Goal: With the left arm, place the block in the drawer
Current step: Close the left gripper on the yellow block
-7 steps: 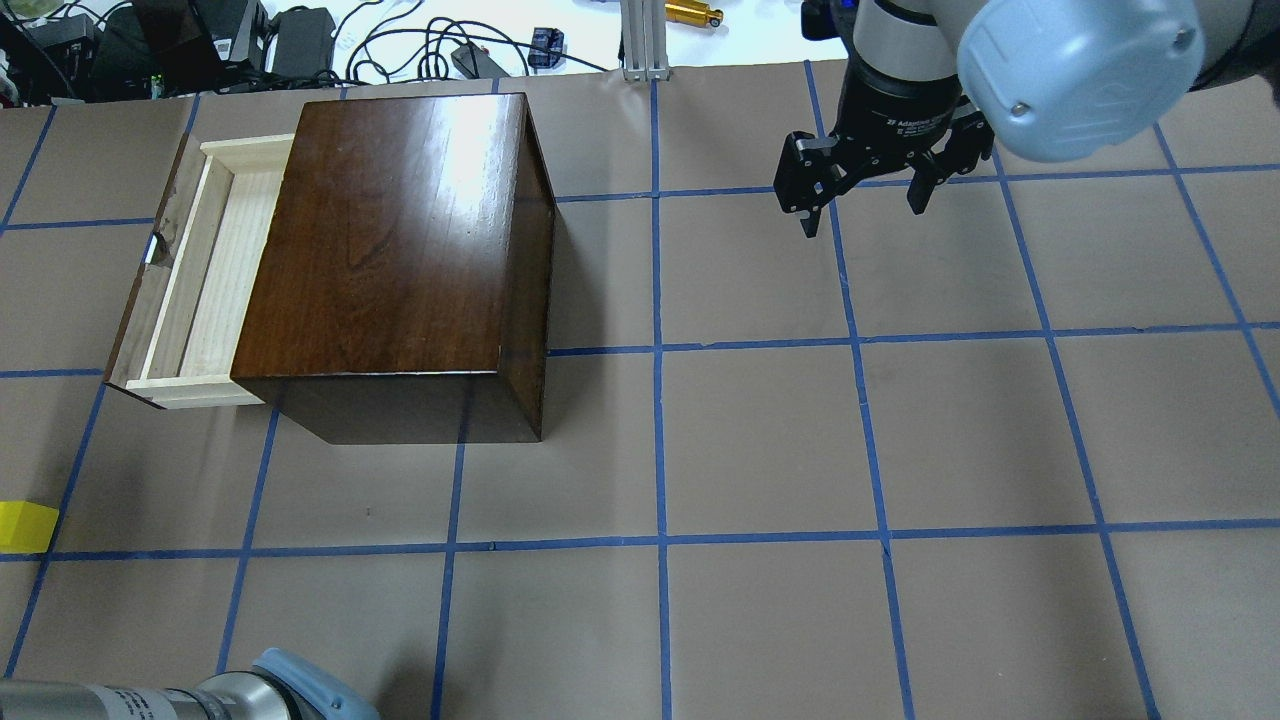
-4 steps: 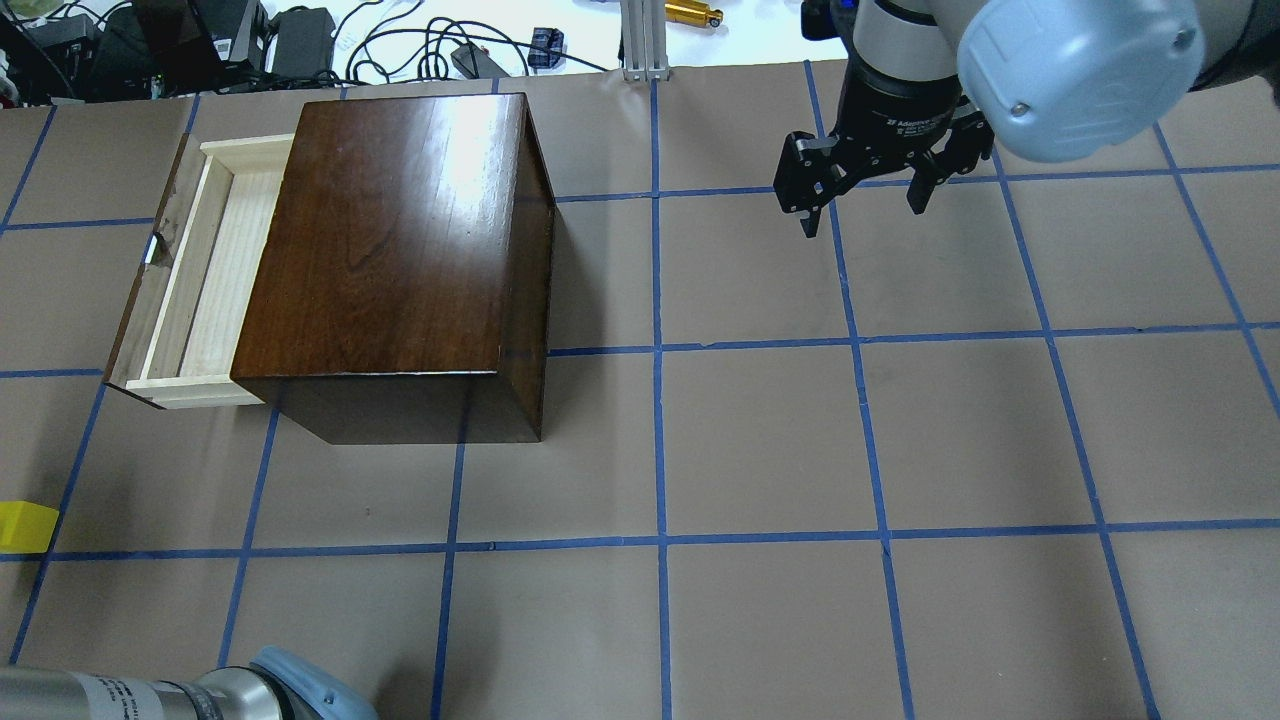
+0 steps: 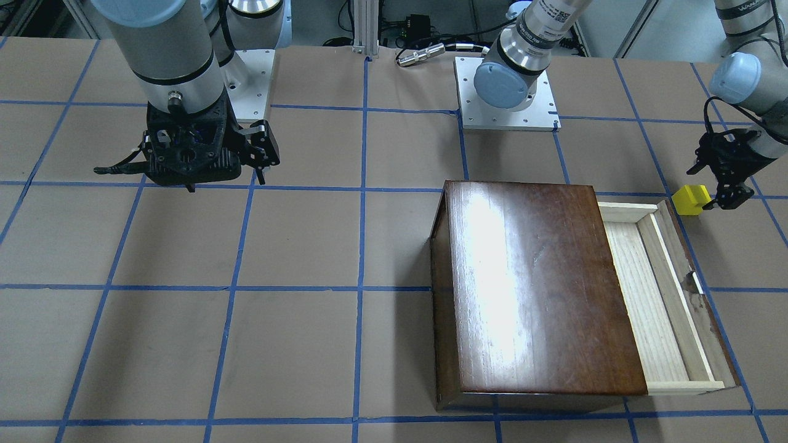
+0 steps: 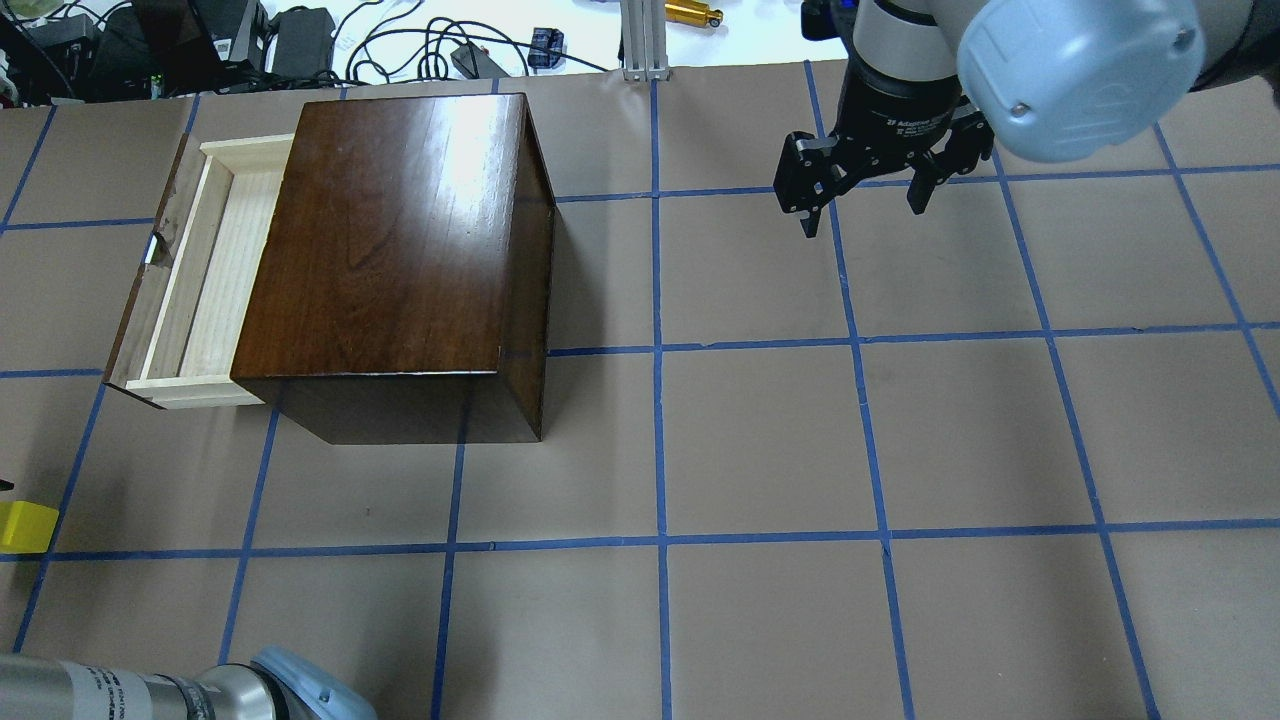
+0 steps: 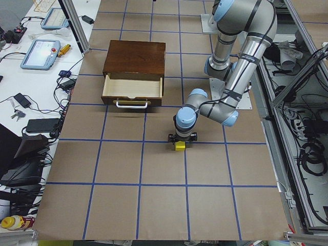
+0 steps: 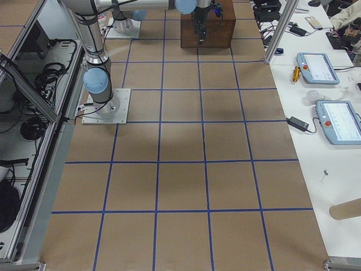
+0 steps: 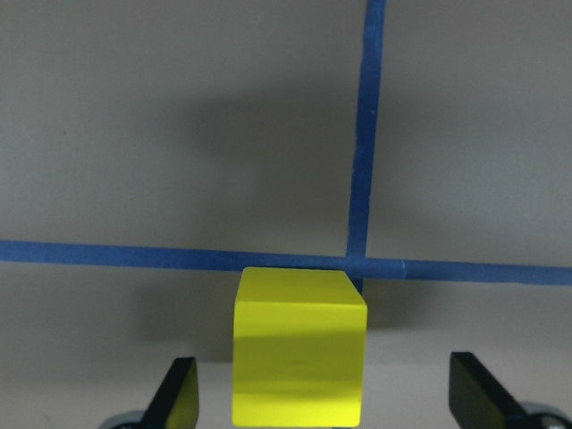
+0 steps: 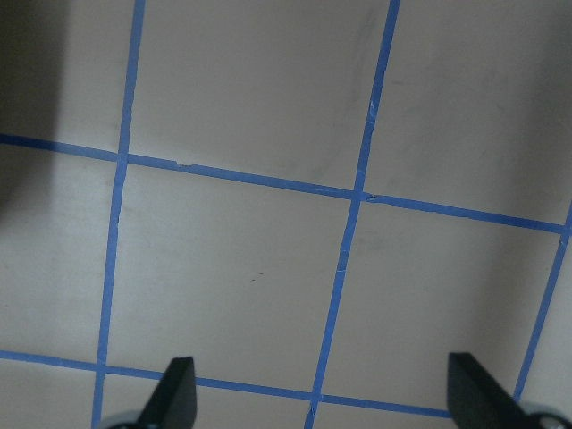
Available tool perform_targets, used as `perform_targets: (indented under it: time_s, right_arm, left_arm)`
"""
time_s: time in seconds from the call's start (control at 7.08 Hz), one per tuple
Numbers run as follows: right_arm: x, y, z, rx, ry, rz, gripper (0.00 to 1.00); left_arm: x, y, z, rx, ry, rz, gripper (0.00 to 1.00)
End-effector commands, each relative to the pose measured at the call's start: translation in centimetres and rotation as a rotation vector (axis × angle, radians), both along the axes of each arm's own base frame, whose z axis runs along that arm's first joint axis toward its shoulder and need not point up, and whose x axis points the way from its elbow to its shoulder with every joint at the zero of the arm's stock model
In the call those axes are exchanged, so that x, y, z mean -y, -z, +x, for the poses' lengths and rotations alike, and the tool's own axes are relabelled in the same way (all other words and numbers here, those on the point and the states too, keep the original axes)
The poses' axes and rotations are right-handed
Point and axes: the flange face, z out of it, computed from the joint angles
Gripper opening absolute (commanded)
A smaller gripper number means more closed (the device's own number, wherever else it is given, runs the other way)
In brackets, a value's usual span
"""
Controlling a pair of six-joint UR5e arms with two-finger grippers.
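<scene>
The yellow block [image 7: 299,349] sits on the table by a blue tape crossing, and shows at the overhead view's left edge [image 4: 25,527]. My left gripper [image 7: 326,402] is open just over it, with one finger [image 7: 174,398] on each side of the block and gaps between. In the front view the left gripper [image 3: 720,181] stands beside the block [image 3: 689,200]. The drawer [image 4: 195,275] is pulled open from the dark cabinet [image 4: 400,240] and holds nothing. My right gripper [image 4: 865,205] is open and empty, far from both.
The drawer's front panel with a metal handle [image 5: 132,104] faces the block across about one grid square. The left arm's elbow [image 4: 290,690] lies at the overhead view's bottom edge. Cables and devices [image 4: 300,40] lie beyond the table's far edge.
The left arm's elbow has shifted slightly, and a dark tip of the left gripper now shows at the left edge above the block. The block, the drawer and the right arm have not moved.
</scene>
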Motion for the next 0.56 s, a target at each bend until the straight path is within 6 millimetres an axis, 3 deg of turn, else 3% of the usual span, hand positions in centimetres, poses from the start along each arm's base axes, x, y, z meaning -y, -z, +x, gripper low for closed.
perform_targets:
  time_s: [0.0, 0.42]
  right_arm:
    - [0.0, 0.0, 0.0, 0.0, 0.0, 0.0, 1.0]
    - [0.0, 0.0, 0.0, 0.0, -0.001, 0.0, 1.0]
  left_arm:
    - [0.1, 1.4, 0.2, -0.01, 0.033, 0.001, 1.0]
    - [-0.1, 3.5, -0.1, 0.015, 0.033, -0.012, 1.0]
